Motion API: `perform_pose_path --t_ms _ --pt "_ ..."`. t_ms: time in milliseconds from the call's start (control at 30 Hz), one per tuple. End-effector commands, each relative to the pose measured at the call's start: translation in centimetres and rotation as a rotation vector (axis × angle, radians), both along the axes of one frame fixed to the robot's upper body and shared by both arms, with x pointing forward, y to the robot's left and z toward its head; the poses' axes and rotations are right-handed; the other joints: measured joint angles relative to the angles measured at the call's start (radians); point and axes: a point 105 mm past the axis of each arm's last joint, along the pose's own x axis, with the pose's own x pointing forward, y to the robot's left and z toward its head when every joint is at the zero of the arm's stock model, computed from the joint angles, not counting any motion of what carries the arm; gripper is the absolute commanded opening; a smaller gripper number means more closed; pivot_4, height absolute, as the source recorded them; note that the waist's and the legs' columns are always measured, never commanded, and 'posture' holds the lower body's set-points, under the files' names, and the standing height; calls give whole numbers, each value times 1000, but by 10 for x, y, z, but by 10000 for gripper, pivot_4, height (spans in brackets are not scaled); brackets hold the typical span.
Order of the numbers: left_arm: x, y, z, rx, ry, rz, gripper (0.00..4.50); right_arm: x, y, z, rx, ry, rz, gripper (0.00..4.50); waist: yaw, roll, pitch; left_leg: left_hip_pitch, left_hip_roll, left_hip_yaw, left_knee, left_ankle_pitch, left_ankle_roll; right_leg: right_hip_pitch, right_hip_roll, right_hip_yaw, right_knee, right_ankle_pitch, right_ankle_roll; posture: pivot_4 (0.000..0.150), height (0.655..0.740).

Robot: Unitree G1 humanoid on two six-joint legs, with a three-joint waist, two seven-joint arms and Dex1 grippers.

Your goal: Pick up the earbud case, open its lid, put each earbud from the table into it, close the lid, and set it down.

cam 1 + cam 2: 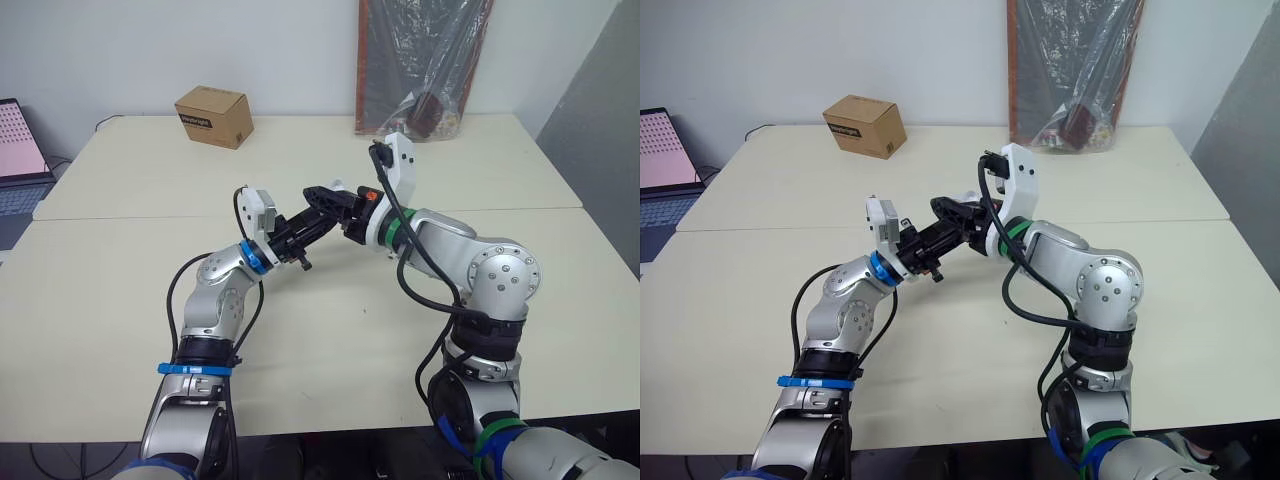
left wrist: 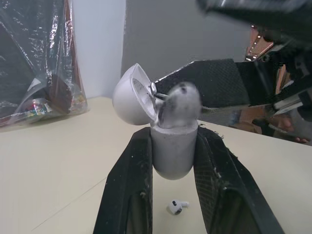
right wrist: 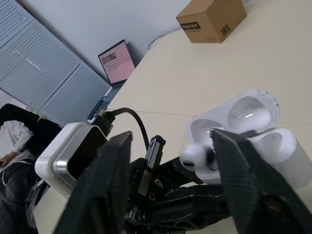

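Case [image 2: 173, 146] held upright, clear of the surface [image 1: 130, 290], about mid-surface between the two arms. Left end effector [image 2: 173, 135] is clamped on it: its two black fingers [image 2: 129, 185] press the case body from either side, with the rounded base between them.

Lid [image 2: 131, 95] is open, swung back on its hinge to one side, its hollow interior showing. The case mouth is exposed.

Earbud [image 2: 181, 100] sits right at the case mouth, blurred. Whether it is seated in its slot cannot be told.

Right end effector [image 3: 171, 141] reaches in from the opposite side, tips at the case mouth. Its fingers stand apart, the gap much wider than the earbud. The earbud lies close against one finger; actual contact cannot be told.

In the eye views the two end effectors meet tip to tip above the surface, the left arm angled up from the near left, the right arm bent in from the near right.

Second earbud [image 2: 177, 206] lies on the surface beyond the case, seen through the gap between the left fingers, untouched by either end effector.

Box [image 1: 213, 116] stands at the far side of the surface, left of centre, well apart from the case. Bag [image 1: 425, 60] leans against the wall at the far edge. Laptop [image 1: 20, 150] is open off the far-left corner.
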Motion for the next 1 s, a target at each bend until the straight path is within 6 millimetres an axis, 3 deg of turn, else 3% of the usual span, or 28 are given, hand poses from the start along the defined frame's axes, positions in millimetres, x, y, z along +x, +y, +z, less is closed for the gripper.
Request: perform_pose_path --t_ms 33,67,200,300,400,567,733,833,1000 --pt "-13 1 36 -40 -158 -35 8568 3 -9 -5 2 10 -43 41212 0 0 0 0 0 0 0 0 0 0 0 0 0 0 0 1500 7400" --pt "-13 1 35 -38 -157 -35 8568 2 -9 -4 6 -1 -42 44794 0 0 0 0 0 0 0 0 0 0 0 0 0 0 0 1500 7400" --pt "-12 5 32 -27 -154 -29 8568 0 -18 5 35 -51 -34 44794 1 0 0 0 0 0 0 0 0 0 0 0 0 0 0 1500 7400" --pt "-12 12 28 -7 -146 -28 8568 -21 -22 21 84 -147 100 44794 1 0 0 0 0 0 0 0 0 0 0 0 -1 0 0 1500 7400" --pt "-14 23 26 4 -128 -56 8568 -32 -36 24 9 -205 173 44794 0 1 1 -1 0 0 -1 0 0 0 0 0 -1 0 0 1500 7400" --pt "-23 41 28 16 -74 -146 8568 -10 -77 -1 -281 -176 71 44794 0 1 1 0 0 0 -1 0 0 0 0 0 -2 -2 4 1500 7400" --pt "-30 50 33 44 -25 -237 8568 21 -114 -52 -579 -66 -32 44794 -1 1 1 0 0 1 -1 0 0 0 0 1 -3 -3 4 1500 7400" --pt "-33 50 35 53 -15 -259 8568 34 -121 -72 -669 -44 -46 44794 -1 1 1 -1 0 2 -1 0 0 -1 0 2 -4 -3 4 1500 7400" --pt "-35 46 35 63 -21 -260 8568 49 -117 -93 -703 -40 -25 44794 1 0 1 -2 0 2 -1 0 0 -1 0 1 -5 -3 4 1500 7400"
